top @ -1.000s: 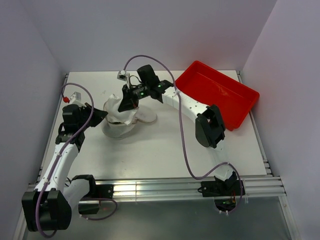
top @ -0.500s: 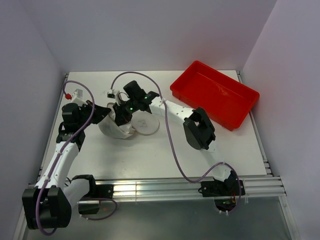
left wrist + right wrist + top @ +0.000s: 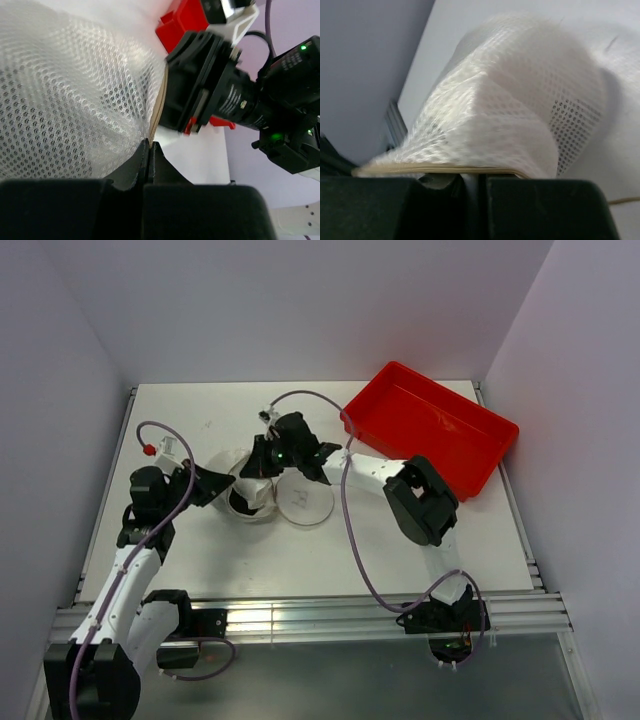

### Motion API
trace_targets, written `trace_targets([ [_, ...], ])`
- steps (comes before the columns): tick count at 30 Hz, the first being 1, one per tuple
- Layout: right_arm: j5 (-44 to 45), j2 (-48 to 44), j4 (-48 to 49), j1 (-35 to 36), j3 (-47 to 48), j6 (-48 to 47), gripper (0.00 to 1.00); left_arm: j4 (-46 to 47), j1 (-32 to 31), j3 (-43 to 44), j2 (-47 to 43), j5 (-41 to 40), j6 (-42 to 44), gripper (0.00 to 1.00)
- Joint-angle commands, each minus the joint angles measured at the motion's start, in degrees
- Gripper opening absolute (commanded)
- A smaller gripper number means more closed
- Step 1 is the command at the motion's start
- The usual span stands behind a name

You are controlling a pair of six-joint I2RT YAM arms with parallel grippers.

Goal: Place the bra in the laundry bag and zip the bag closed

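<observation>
laundry bag (image 3: 255, 512) mouth facing up, round flap (image 3: 305, 502) flat rightward

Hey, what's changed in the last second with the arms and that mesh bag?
The right hand came down toward the near edge, lowering the laundry bag from a raised heap; its round flap now lies flat on the table. The left hand shifted slightly nearer. Only the left kept its grip on the bag's rim; the red tray stayed put.

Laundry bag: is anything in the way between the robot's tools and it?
Nothing visible is in the way. The left tool is shut right on the laundry bag at its tan edge, and the right tool reaches past that edge into the bag.
</observation>
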Motion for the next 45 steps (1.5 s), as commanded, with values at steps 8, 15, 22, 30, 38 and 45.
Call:
trace_targets([
  [8, 41.02, -6.00, 5.02, 1.54, -3.38, 17.71, 0.00, 0.79, -6.12, -0.32, -6.43, 10.25, -15.31, 0.00],
  [15, 55.46, -3.18, -0.44, 4.10, -2.31, 17.19, 0.00, 8.36, -7.71, -2.61, -7.66, 12.72, -24.93, 0.00],
  [22, 58.98, -14.15, 3.69, 4.97, -14.18, 8.57, 0.42, 7.64, -7.62, -7.69, -8.89, 5.78, -21.66, 0.00],
  [30, 51.62, -19.61, -0.96, 4.80, -16.21, 0.67, 0.79, 16.27, -7.45, -13.06, -7.40, 4.19, -23.34, 0.00],
  [38, 35.09, -29.89, -4.84, 0.76, -19.72, -2.60, 0.96, 17.67, -5.51, -13.07, -6.70, 4.28, -21.84, 0.00],
  [45, 24.42, -37.79, 1.38, -5.83, -33.12, 2.14, 0.95, 19.68, -4.72, -13.59, -5.11, 5.68, -21.49, 0.00],
])
